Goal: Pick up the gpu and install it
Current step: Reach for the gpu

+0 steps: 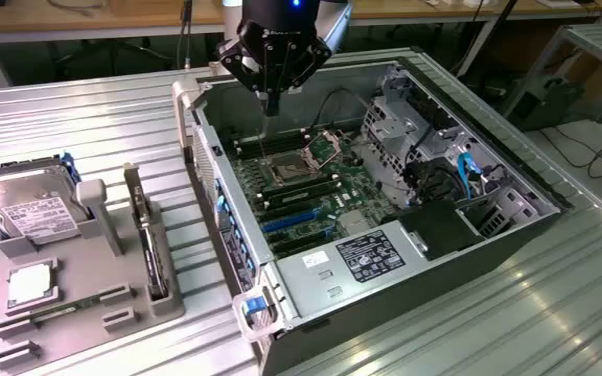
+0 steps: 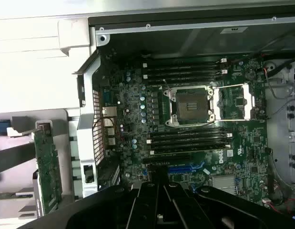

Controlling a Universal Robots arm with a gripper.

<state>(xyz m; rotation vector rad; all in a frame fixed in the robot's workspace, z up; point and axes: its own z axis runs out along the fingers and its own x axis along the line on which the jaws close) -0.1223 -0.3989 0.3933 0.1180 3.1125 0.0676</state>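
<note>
gpu [image 2: 46, 167] upright in holder [image 2: 14, 158], beside open case [image 2: 87, 114]; motherboard [image 2: 130, 107] exposed

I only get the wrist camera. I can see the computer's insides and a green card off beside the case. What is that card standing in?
Observer: The gpu stands on its edge in a slot of a grey holder beside the case.
Operator: Is anything else in that holder?
Observer: Yes, a silver hard drive with a white label, toward the exterior view's left of the gpu.
Operator: So where is the robot's hand?
Observer: The gripper hangs over the open case, above the motherboard, well apart from the gpu.
</note>
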